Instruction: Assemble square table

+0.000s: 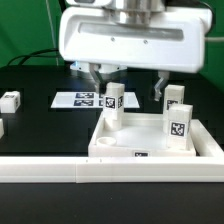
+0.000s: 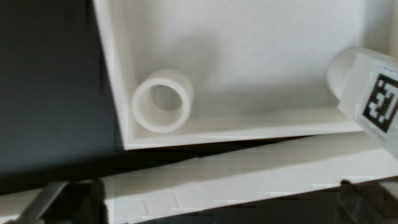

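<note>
- The slab (image 1: pixel 150 145) is lying at the front of the table, pressed into the corner of the border wall (image 1: pixel 60 170), its rim facing up.
- Three legs are standing upright in or at its sockets: one at the back on the exterior view's left (image 1: pixel 114 103), one at the back on that view's right (image 1: pixel 175 99), and one at the front right (image 1: pixel 177 130). Whether each is fully seated I cannot tell.
- The wrist view is showing one socket (image 2: pixel 164 103) with nothing in it, so I judge the fourth corner is waiting for its leg.
- The gripper (image 1: pixel 128 82) is hanging above the slab's front edge with its jaws spread wide apart and nothing between them; the fingers (image 2: pixel 43 205) are showing only as dark tips in the wrist view.
- A loose leg (image 1: pixel 10 100) is sitting on the dark table at the exterior view's left, well apart from the slab; another piece is peeking in at that same edge, too cropped to name.
- My reading of the step: the arm is going for the loose leg.
- To do it well: lifting clear of the standing legs before travelling, so none gets knocked.
- Closing on the leg's flat sides, square to them, so that it is hanging upright.
- Bringing it straight over the empty socket and lowering without tilt.
- The marker board (image 1: pixel 82 99) is lying behind the slab; it needs no handling.
</note>
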